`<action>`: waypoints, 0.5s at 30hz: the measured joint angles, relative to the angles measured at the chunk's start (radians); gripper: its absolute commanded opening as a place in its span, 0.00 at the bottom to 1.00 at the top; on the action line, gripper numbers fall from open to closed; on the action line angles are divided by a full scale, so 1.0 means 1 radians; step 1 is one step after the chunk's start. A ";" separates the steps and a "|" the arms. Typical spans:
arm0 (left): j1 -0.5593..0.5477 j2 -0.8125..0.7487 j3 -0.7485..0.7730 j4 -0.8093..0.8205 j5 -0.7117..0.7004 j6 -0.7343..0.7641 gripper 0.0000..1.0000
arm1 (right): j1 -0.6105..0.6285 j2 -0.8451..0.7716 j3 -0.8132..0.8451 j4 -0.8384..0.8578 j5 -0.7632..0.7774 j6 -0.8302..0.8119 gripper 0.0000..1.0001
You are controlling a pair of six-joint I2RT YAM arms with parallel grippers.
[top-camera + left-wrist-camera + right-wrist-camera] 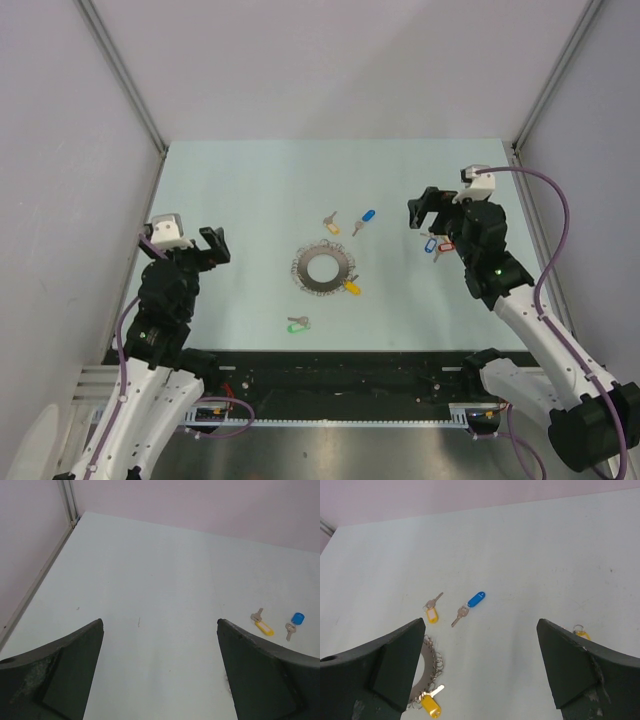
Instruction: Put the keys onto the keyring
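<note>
At the near edge your two arms stand on their bases, white-shelled with black joints. Your left arm (160,300) rises folded and leans in over the left side of the table (240,190), with the left gripper (212,246) aimed toward the middle. Its fingers (60,675) are spread wide, dark matte wedges with scuffed faces, and nothing lies between them. Your right arm (530,320) reaches further, from the near right corner up and inward, with a purple cable (562,215) looping alongside it. The right gripper (422,208) hangs over the right side of the table, its fingers (580,670) likewise wide apart and empty. Just beside it, on the near side, lies a small bunch of keys (437,245) with blue and red tags showing, partly hidden by the wrist.

The table is a smooth, pale, matte sheet. Closest to you on it lies a green-tagged key (296,324), alone. Beyond that, near the centre, the keyring (304,268) lies flat: a grey ring open in the middle, its outer edge fringed with small silver loops. A yellow-tagged key (351,287) touches its near right edge. Further off, apart from the ring, a second yellow-tagged key (330,220) and a blue-tagged key (364,218) lie side by side, slim silver blades on glossy plastic tags. At the back stand plain grey wall panels (330,60) in metal framing.
</note>
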 measured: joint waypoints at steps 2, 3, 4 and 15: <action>0.000 0.000 -0.003 0.002 0.000 0.000 1.00 | 0.000 0.004 -0.001 -0.005 -0.029 0.003 1.00; 0.000 0.000 -0.004 0.002 0.001 0.000 1.00 | 0.000 0.005 -0.001 -0.010 -0.045 0.006 1.00; 0.000 0.000 -0.005 0.001 0.001 0.000 1.00 | 0.002 0.005 -0.001 -0.018 -0.066 0.006 1.00; 0.000 -0.043 -0.005 -0.016 0.010 -0.001 1.00 | 0.105 0.006 -0.003 -0.151 -0.124 0.010 0.97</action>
